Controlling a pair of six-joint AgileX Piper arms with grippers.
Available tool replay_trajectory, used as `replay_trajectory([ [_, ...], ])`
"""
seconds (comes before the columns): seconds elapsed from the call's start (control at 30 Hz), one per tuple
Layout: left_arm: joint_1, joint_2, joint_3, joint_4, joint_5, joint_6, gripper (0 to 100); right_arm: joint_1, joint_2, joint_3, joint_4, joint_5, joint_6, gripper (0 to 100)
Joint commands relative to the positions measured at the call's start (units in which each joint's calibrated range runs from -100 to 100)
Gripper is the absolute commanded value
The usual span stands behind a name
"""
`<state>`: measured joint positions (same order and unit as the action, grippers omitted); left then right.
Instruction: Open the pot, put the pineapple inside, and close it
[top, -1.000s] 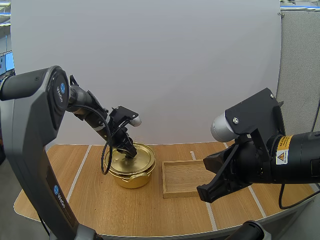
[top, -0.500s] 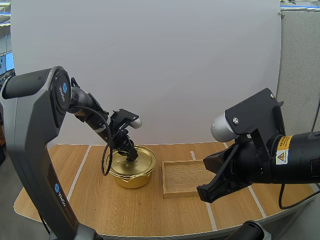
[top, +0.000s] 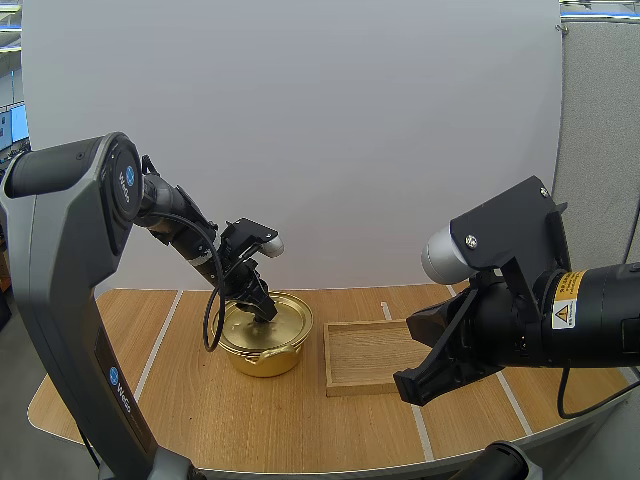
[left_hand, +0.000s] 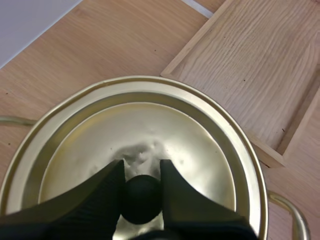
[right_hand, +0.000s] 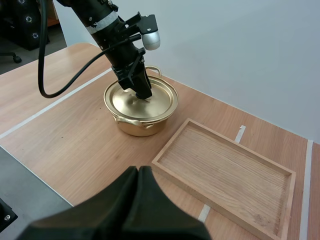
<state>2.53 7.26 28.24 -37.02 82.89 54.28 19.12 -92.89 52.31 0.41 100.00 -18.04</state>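
Note:
A gold pot (top: 262, 355) stands on the table's left half with its gold lid (top: 288, 322) on. My left gripper (top: 266, 311) reaches down onto the lid's centre. In the left wrist view its fingers (left_hand: 105, 190) are open around the lid's black knob (left_hand: 141, 201), over the lid (left_hand: 150, 125). In the right wrist view the left gripper (right_hand: 145, 94) is on the lid (right_hand: 161, 101) of the pot (right_hand: 139, 126). My right gripper (right_hand: 140, 172) is shut on nothing, its fingers one dark wedge. It hovers above the table's front right (top: 412, 386).
A shallow wooden tray (top: 365, 352) lies just right of the pot, with nothing in it; it is beside the pot (left_hand: 260, 75) and ahead of my right gripper (right_hand: 225, 167). White tape lines cross the wooden tabletop (top: 200, 410).
My left gripper has dipped slightly over the lid, still at the knob. The right arm has not moved.

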Motion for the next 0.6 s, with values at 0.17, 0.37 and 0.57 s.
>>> replay_trajectory([
  [0.17, 0.08, 0.15, 0.04, -0.31, 8.07, -1.35, 100, -0.15, -0.64, 0.07, -0.06, 0.0, 0.14, 0],
  [0.37, 0.08, -3.73, -0.79, -0.31, 7.74, -3.8, 100, -0.15, -0.64, 0.07, -0.06, 0.0, 0.14, 0],
  [0.57, 0.08, -14.15, -3.79, -0.03, 8.3, -5.27, 100, -0.15, -0.64, 0.07, -0.06, 0.0, 0.14, 0],
])
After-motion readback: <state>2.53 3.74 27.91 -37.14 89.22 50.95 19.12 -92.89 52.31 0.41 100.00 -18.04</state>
